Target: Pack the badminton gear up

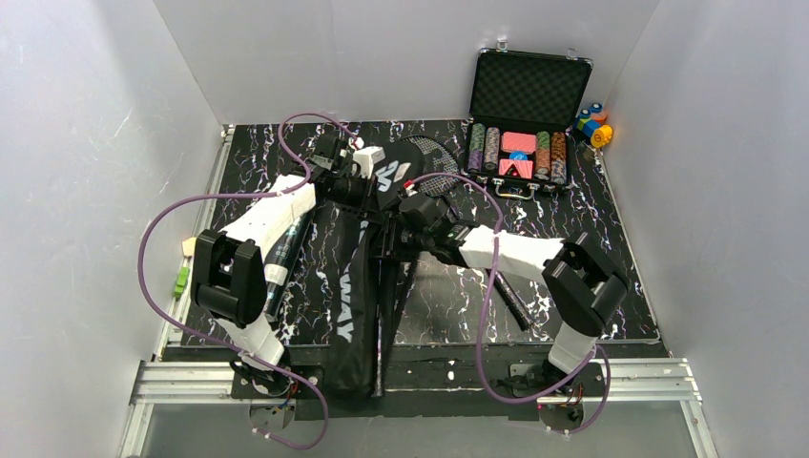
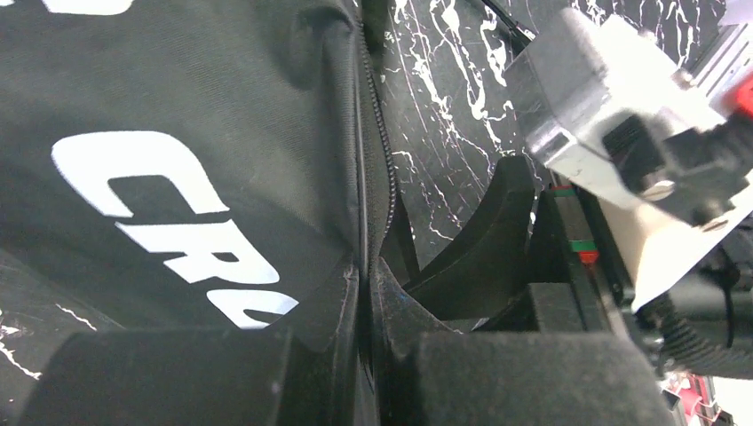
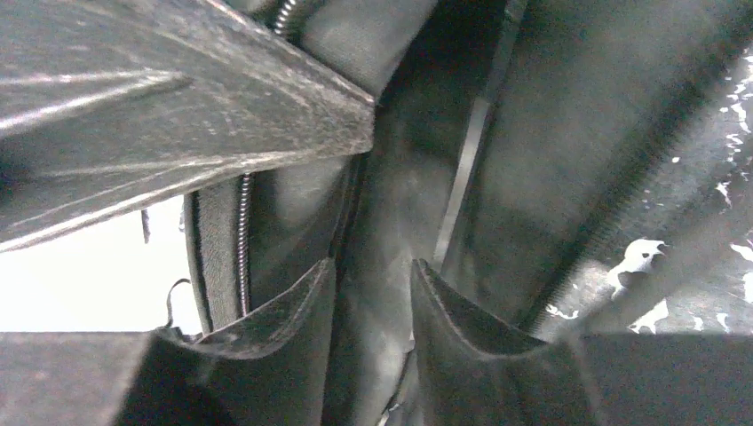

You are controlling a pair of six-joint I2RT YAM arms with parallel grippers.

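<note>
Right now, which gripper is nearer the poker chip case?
Right. The right gripper is over the open bag, left of the poker chip case; the left gripper pinches the bag farther left.

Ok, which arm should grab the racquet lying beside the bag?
Right, probably: the right gripper is open and empty, and the racquet lies on that side of the bag. The left gripper is shut on the bag's edge.
</note>
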